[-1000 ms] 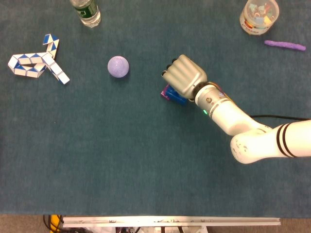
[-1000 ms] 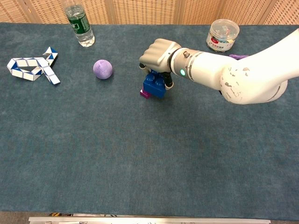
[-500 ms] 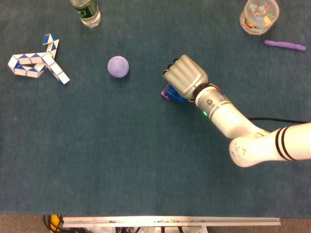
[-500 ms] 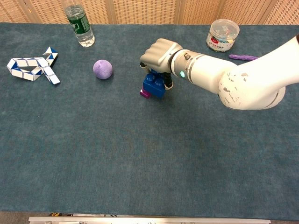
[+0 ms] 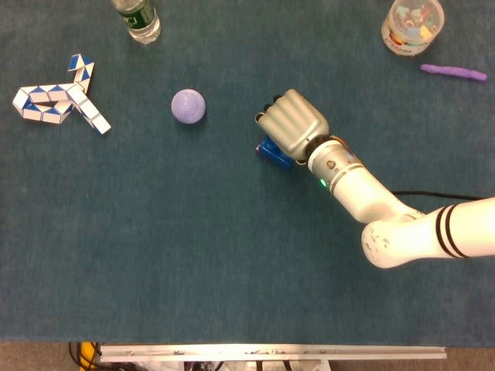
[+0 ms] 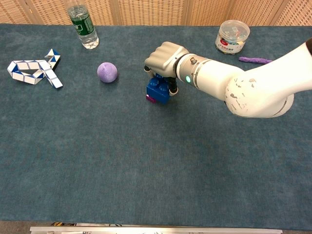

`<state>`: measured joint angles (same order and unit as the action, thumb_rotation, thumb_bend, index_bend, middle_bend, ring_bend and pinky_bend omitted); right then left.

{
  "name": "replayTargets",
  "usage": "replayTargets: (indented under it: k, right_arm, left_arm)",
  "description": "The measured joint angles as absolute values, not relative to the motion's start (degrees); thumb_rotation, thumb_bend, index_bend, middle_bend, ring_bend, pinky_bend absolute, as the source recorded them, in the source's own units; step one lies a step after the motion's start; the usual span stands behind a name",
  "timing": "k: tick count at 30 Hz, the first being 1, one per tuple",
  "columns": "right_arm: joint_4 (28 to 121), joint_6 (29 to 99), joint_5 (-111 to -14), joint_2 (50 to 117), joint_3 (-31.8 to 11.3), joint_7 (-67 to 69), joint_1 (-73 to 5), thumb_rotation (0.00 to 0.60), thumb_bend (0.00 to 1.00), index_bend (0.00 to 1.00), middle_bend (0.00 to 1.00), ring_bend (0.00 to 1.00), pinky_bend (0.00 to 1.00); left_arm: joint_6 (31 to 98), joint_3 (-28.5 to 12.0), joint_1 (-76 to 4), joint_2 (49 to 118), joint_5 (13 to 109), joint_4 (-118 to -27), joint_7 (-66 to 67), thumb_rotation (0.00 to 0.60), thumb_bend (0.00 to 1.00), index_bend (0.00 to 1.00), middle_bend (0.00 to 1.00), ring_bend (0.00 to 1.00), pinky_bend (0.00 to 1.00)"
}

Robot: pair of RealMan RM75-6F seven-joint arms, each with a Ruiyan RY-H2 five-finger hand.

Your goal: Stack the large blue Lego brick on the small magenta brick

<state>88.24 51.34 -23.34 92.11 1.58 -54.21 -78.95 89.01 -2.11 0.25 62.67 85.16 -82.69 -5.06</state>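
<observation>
My right hand [image 5: 292,122] [image 6: 165,58] grips the large blue Lego brick [image 6: 158,90] [image 5: 274,151] from above, its fingers curled down over the brick's far side. The blue brick sits over the small magenta brick [image 6: 151,99], of which only a thin sliver shows at the blue brick's lower left in the chest view. In the head view the magenta brick is almost hidden under the blue one. My left hand is in neither view.
A purple ball [image 5: 188,106] lies left of the bricks. A blue-and-white snake puzzle [image 5: 58,99] is at the far left, a green-labelled bottle [image 5: 136,18] at the back left, a clear jar [image 5: 412,25] and a purple strip [image 5: 453,72] at the back right.
My right hand has shifted the blue brick slightly left and down over the magenta brick, which now shows far less than before.
</observation>
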Motion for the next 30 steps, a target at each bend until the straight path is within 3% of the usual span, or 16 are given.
replayTargets:
  k: [30]
  right_arm:
    - [86.4, 50.13, -23.28, 93.07, 1.53, -55.77, -78.45, 0.6, 0.13, 0.42, 0.43, 0.33, 0.47]
  left_arm:
    - [88.77, -2.21, 0.19, 63.0, 85.05, -81.96, -5.52, 0.6, 0.21, 0.23, 0.2, 0.19, 0.15]
